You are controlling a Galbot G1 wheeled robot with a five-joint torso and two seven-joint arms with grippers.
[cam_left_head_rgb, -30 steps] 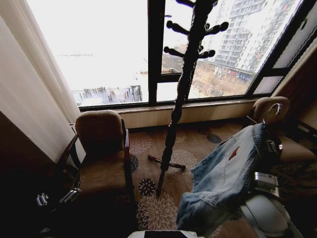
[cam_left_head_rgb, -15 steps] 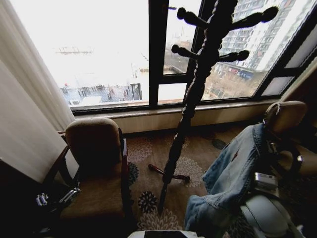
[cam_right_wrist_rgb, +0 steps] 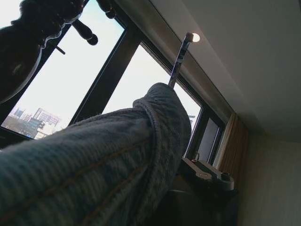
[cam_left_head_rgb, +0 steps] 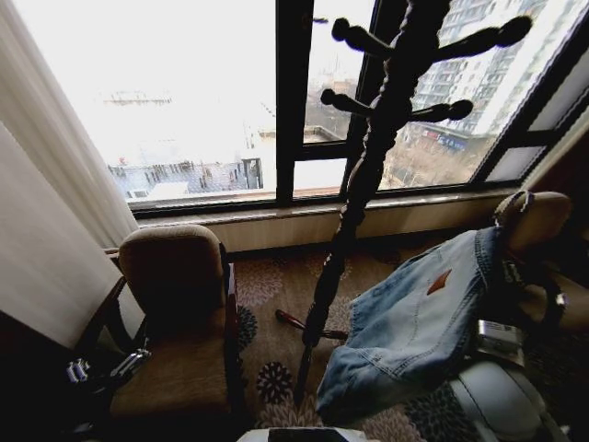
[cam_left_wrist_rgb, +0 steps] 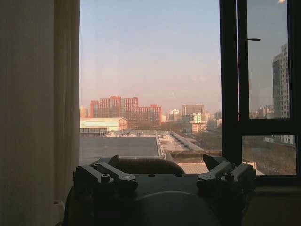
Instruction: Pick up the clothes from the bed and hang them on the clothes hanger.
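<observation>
- Holding the denim jacket [cam_left_head_rgb: 419, 327] up on the right gripper [cam_left_head_rgb: 509, 276], fingers clamped at the collar, hem hanging down-left.
- Coat stand [cam_left_head_rgb: 368, 175] left of the jacket, near; right arm nearer.
- Left gripper [cam_left_wrist_rgb: 164, 181] parked low, fingers spread, empty.

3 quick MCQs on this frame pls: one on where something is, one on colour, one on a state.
1. Where is the denim jacket?
A. on the armchair
B. carried at the robot's right side
C. hung on the coat stand

2. What colour is the jacket?
A. light blue
B. black
C. red

3. State of the coat stand pegs?
A. one holds the jacket
B. one holds a hat
C. bare

Answers: 1 B, the jacket hangs by the right arm, off the armchair and beside the stand. 2 A, faded blue denim in the head view. 3 C, nothing hangs on the visible pegs.
</observation>
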